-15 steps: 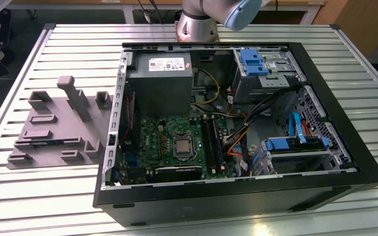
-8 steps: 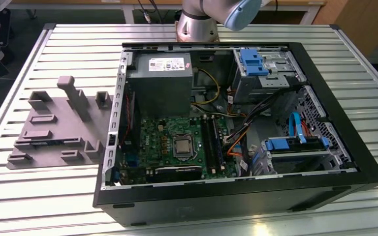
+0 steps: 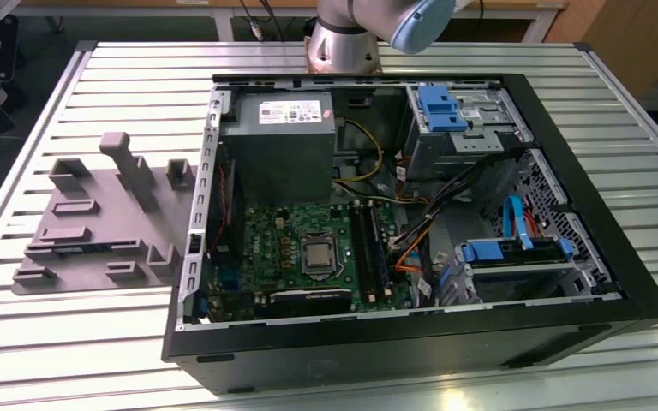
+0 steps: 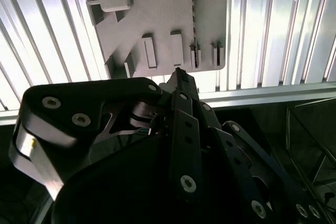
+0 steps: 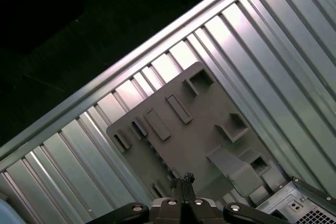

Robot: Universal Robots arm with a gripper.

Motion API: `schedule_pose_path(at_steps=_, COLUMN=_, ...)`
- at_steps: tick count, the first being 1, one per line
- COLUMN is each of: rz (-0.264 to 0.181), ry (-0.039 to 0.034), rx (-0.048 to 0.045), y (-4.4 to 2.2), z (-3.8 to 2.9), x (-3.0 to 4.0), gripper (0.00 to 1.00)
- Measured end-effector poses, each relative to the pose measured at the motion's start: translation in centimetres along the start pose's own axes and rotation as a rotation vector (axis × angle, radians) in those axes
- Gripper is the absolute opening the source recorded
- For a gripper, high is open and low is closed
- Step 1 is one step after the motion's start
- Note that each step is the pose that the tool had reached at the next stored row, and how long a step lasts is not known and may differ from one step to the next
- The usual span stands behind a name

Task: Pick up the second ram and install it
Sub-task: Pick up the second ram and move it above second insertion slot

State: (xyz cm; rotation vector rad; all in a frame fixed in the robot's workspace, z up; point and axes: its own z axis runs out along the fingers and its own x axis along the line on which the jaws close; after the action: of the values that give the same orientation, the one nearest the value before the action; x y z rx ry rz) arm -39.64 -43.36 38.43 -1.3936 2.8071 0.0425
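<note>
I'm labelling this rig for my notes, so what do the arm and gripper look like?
The arm is silver-grey with a pale blue joint cap. The gripper is matte black, made of flat linkage bars studded with round silver screws.

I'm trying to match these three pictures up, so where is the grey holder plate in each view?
Exterior view: the grey holder plate lies on the slatted table, to the exterior view's left of the open computer case.
Second wrist view: the plate lies just beyond the claw.
First wrist view: the plate lies beyond the claw, near the case's corner.
Shared landmark: the table's slats under the plate.
</note>
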Motion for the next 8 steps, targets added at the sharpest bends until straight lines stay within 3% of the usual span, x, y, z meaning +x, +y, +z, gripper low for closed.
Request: schedule_pose_path(at_steps=8, rz=-0.034, ry=0.0007, rx=-0.0007, y=0.01, z=0.00, x=0.01, gripper=0.11)
